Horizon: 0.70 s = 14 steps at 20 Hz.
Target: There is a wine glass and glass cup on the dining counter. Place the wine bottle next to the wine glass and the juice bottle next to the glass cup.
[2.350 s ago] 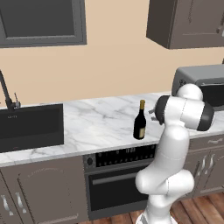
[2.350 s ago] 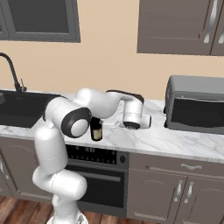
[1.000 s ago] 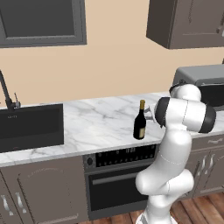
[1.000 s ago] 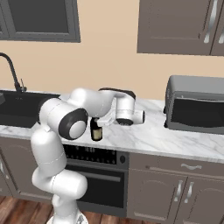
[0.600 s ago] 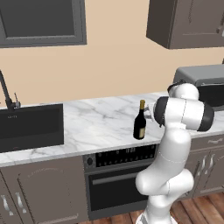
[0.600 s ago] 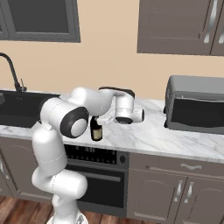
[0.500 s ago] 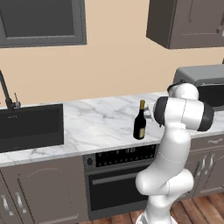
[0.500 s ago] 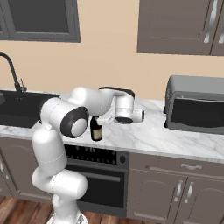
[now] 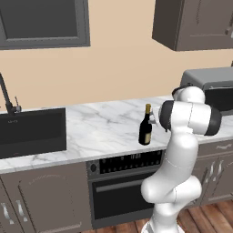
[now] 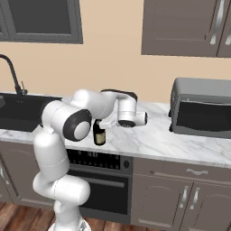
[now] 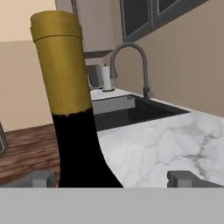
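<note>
You see the wine bottle [image 9: 145,127] standing upright on the marble worktop [image 9: 100,132], near its front edge and just above the oven [image 9: 123,182], with the dark sink [image 9: 32,132] well apart to its left and a grey microwave [image 10: 200,108] well apart on the far side. The white arm folds over the worktop so that the gripper [image 11: 111,178] sits level with the bottle and close beside it. In the hand view the bottle's gold foil top and dark shoulder [image 11: 72,109] loom large between the two dark finger tips [image 11: 186,179], nearer the left one; the claw stands apart, and neither tip touches the glass. Behind the bottle in that view you have the curved tap [image 11: 129,65] rising over the sink basin [image 11: 127,111], with veined marble running to the right. In the right base view the lower body and label of the bottle [image 10: 99,134] peek out just beside the arm's elbow.
</note>
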Tool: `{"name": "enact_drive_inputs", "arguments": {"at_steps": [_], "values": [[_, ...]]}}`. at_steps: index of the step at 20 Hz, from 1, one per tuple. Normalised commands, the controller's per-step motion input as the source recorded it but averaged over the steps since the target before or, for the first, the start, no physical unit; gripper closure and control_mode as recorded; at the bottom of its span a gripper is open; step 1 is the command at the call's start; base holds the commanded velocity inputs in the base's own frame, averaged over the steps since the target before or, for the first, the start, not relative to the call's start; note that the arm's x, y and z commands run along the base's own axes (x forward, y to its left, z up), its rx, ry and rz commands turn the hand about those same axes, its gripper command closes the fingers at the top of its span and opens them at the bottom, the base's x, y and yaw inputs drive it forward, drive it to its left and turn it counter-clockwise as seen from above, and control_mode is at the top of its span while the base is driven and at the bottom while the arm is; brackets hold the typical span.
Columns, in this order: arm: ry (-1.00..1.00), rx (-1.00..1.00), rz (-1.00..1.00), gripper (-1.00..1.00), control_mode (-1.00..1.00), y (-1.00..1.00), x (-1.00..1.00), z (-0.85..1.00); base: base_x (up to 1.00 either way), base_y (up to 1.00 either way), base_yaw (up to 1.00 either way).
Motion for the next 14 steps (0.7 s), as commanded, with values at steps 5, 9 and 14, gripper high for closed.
{"name": "enact_drive_inputs", "arguments": {"at_steps": [5, 9, 14], "values": [[0.00, -0.01, 0.00, -1.00, -1.00, 0.05, 0.07, -0.06, 0.00, 0.00, 0.00], [0.00, 0.00, 0.00, -1.00, -1.00, 0.05, 0.01, -0.01, 0.00, 0.00, 0.00], [0.00, 0.00, 0.00, -1.00, -1.00, 0.08, 0.00, 0.00, 0.00, 0.00, 0.00]]}}
